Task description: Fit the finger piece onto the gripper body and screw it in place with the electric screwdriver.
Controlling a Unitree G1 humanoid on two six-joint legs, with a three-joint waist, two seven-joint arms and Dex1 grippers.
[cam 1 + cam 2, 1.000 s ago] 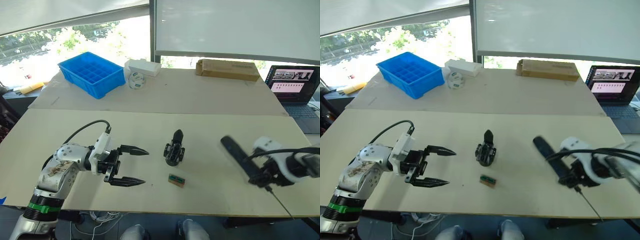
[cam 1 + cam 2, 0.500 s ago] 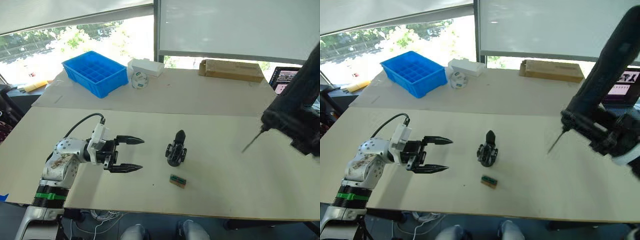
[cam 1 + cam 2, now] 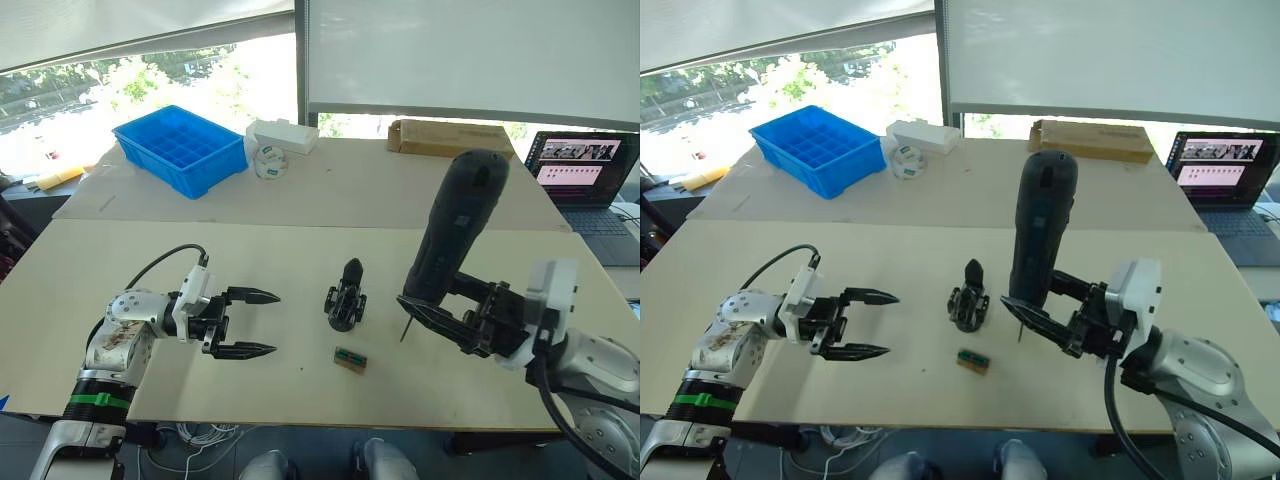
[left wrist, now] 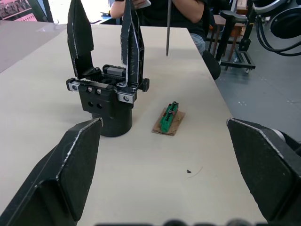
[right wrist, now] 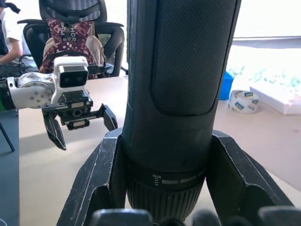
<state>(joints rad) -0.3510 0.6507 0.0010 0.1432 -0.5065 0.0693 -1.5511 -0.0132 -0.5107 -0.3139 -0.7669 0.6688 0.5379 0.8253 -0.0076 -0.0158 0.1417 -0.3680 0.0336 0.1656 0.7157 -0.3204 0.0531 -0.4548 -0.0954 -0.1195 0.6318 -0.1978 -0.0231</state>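
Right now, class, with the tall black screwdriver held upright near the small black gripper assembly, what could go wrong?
1. The long black cylindrical electric screwdriver is held low by the right gripper, so it might tip.
2. Its thin bit hangs close to the black blocky gripper body and could knock it over.
3. The open left gripper holds nothing, so the body is unbraced.

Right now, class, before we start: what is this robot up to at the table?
The right pincer is shut on the electric screwdriver, holding it nearly upright with its bit pointing down at the table, just right of the gripper body. The left pincer is open and empty, hovering left of that body. A small green-and-tan block lies in front of it. No screwing has begun.
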